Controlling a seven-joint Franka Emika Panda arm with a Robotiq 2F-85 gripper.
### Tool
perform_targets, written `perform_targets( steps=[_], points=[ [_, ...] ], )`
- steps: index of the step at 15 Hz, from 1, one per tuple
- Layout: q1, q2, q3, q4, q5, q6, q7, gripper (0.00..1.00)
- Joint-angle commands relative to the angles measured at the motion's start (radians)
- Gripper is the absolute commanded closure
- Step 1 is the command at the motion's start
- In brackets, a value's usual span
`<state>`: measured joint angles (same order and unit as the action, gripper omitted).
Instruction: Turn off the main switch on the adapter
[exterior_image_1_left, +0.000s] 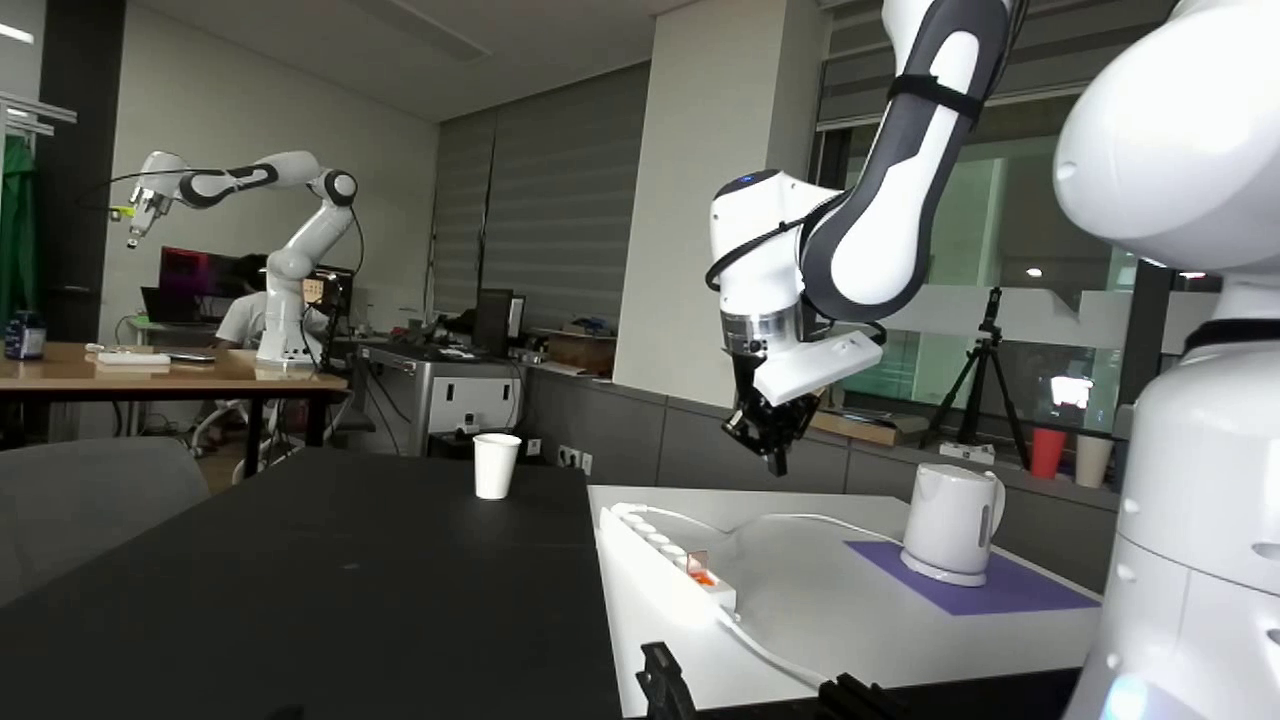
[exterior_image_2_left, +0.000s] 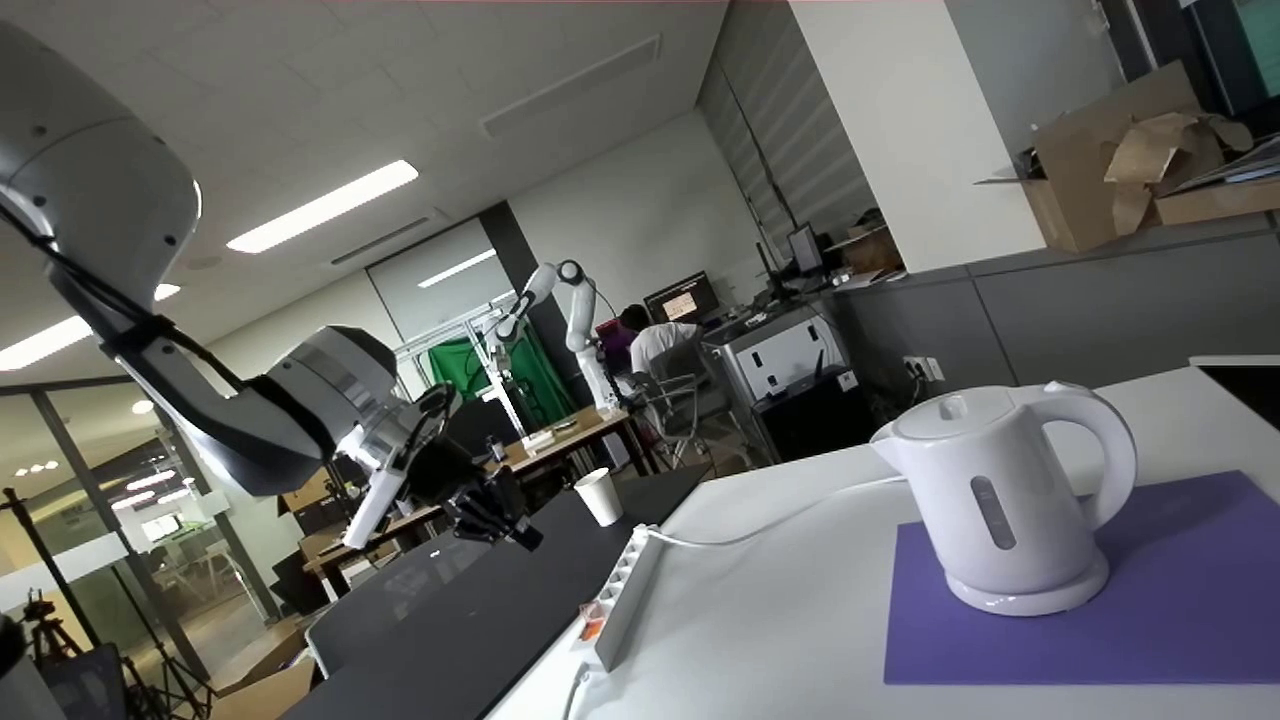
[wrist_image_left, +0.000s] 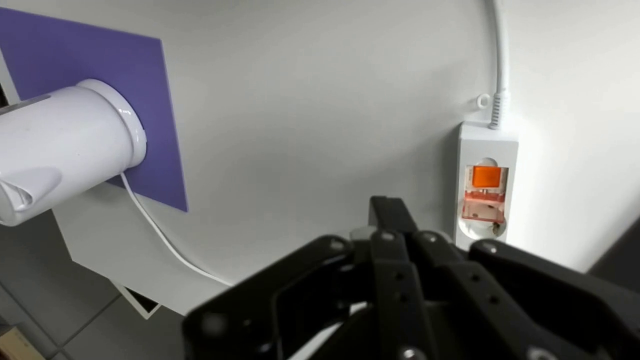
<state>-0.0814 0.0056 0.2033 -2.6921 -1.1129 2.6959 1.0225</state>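
The adapter is a long white power strip, seen in both exterior views (exterior_image_1_left: 655, 542) (exterior_image_2_left: 622, 590), lying along the white table's edge beside the black table. Its near end shows in the wrist view (wrist_image_left: 465, 150), right of the fingers, which hide the rest. The main switch is an orange-red rocker (wrist_image_left: 486, 176) at the cable end, also visible in both exterior views (exterior_image_1_left: 703, 577) (exterior_image_2_left: 592, 630). A clear reddish flap (wrist_image_left: 483, 211) beside the switch stands open. My gripper (wrist_image_left: 387, 206) has its fingers together, holding nothing. In both exterior views (exterior_image_1_left: 776, 464) (exterior_image_2_left: 524, 534) it is well above the strip, touching nothing.
A white kettle (exterior_image_1_left: 945, 525) (exterior_image_2_left: 1000, 500) (wrist_image_left: 70, 135) stands on a purple sheet (exterior_image_1_left: 1010, 597) (exterior_image_2_left: 1200, 560) (wrist_image_left: 150, 90). Its thin cable (wrist_image_left: 165, 240) runs to the strip's far end. A thicker white cable (wrist_image_left: 501, 55) leaves the switch end. A paper cup (exterior_image_1_left: 494, 465) stands on the black table (exterior_image_1_left: 350, 570).
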Motion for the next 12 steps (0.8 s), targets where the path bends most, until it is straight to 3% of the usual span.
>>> perform_targets(
  steps=[1,12],
  points=[
    [0.000,-0.002,0.000,0.000,0.000,0.000,0.000,0.99],
    [-0.002,0.010,-0.002,0.012,-0.003,-0.012,0.014,1.00]
  ],
)
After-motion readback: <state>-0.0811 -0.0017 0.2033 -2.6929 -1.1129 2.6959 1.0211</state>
